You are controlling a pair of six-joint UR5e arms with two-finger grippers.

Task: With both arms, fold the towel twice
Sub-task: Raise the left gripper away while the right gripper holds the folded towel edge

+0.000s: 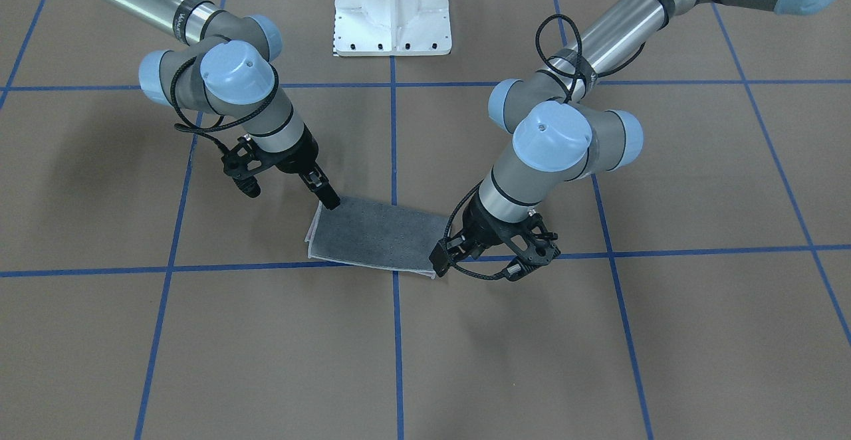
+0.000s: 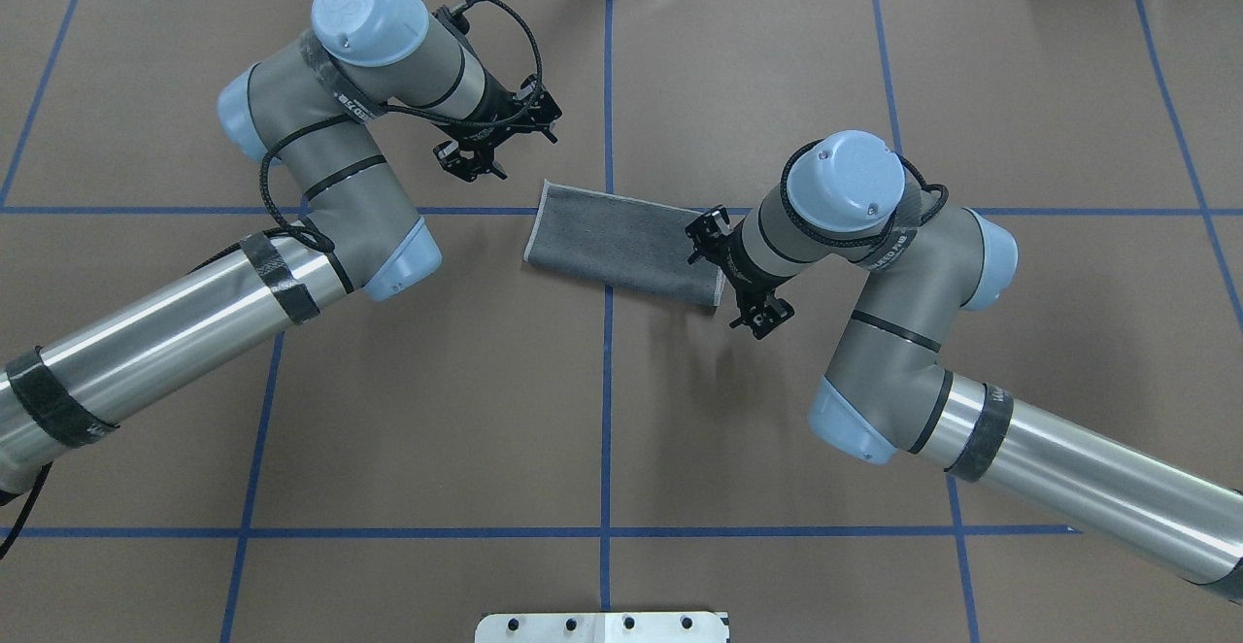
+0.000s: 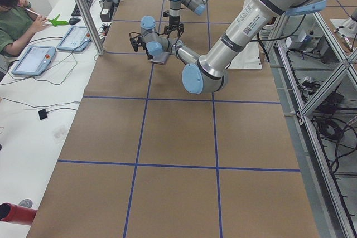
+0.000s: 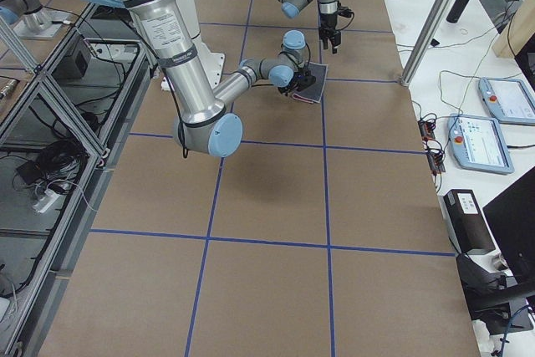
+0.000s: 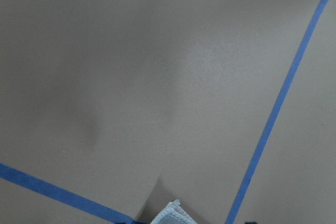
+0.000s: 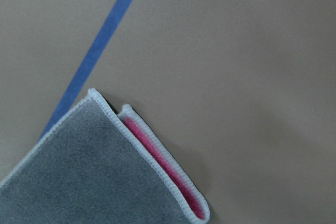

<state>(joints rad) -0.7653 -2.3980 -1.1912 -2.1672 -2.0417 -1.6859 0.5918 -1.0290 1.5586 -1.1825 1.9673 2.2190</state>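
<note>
The towel (image 1: pixel 375 234) lies flat on the brown table, folded into a rectangle with the dark grey face up; it also shows in the overhead view (image 2: pixel 621 247). My left gripper (image 1: pixel 441 264) hovers near the towel's corner farthest from the robot. The left wrist view shows that corner (image 5: pixel 170 216) between two dark tips set apart, so the gripper is open. My right gripper (image 1: pixel 330 199) is down at the diagonally opposite corner. Its fingers look like one dark bar, but it is open. The right wrist view shows the pink inner face (image 6: pixel 168 166) between the layers.
The white pedestal (image 1: pixel 392 8) stands at the robot's side of the table. Blue tape lines (image 1: pixel 394 333) cross the brown surface. An operator (image 3: pixel 17 20) sits at a side desk with tablets, beyond the table's far edge.
</note>
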